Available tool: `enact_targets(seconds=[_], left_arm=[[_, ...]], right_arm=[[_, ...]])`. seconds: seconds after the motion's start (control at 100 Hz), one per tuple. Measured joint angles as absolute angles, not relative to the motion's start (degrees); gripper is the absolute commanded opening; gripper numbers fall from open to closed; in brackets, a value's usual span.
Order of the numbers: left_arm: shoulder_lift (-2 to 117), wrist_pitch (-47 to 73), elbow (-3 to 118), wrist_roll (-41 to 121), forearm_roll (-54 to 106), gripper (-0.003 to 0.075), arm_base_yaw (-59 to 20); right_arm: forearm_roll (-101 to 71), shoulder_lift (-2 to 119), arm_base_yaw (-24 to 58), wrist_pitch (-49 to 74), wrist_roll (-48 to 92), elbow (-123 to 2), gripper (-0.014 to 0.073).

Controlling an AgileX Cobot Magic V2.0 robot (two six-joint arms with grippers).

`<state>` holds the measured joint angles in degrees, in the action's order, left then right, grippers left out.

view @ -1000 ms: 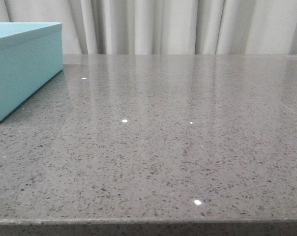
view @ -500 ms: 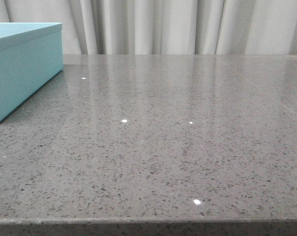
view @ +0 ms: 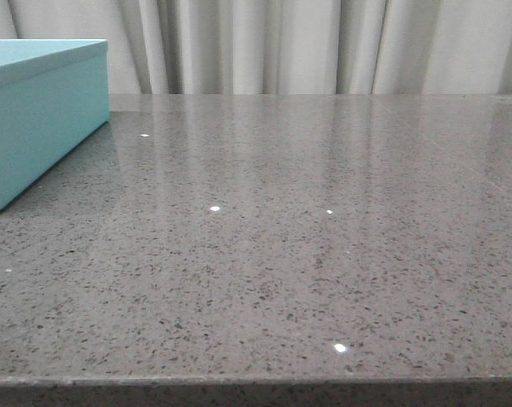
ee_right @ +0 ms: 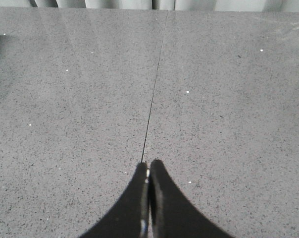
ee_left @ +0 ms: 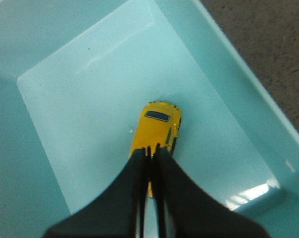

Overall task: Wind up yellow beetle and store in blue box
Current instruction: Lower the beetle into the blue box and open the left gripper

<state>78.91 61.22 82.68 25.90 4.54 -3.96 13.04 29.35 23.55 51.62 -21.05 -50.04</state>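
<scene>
Looking down my left wrist, the beetle (ee_left: pixel 157 130) lies on the floor of the box (ee_left: pixel 50 163), its near end hidden behind my closed left fingers (ee_left: pixel 152 151). My right fingers (ee_right: pixel 148 171) are pressed together, empty, over bare worktop (ee_right: pixel 228 109). The front view cuts off the box.
</scene>
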Motion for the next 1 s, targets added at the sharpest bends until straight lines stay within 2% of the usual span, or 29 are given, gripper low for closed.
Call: enact_targets(seconds=[0.18, 0.53, 0.76, 1.0], left_arm=[[68.5, 53.8, 73.4, 25.9, 8.6, -0.0019, -4.0], [46.1, 38.4, 46.7, 25.8, 17.3, -0.0019, -4.0], [31.5, 35.5, 33.4, 25.8, 21.1, -0.0019, -4.0], [18.0, 35.3, 26.4, 24.5, 21.4, -0.0019, -4.0]], right_arm=[[13.2, 24.3, 23.5, 47.9, -21.1, -44.0, -0.0068], [13.5, 15.8, 23.5, 42.4, -20.9, -34.1, -0.0068], [14.0, 11.2, 23.5, 39.1, -20.9, -29.5, -0.0068], [15.7, 5.2, 23.5, 36.9, -20.8, -26.0, -0.0068]])
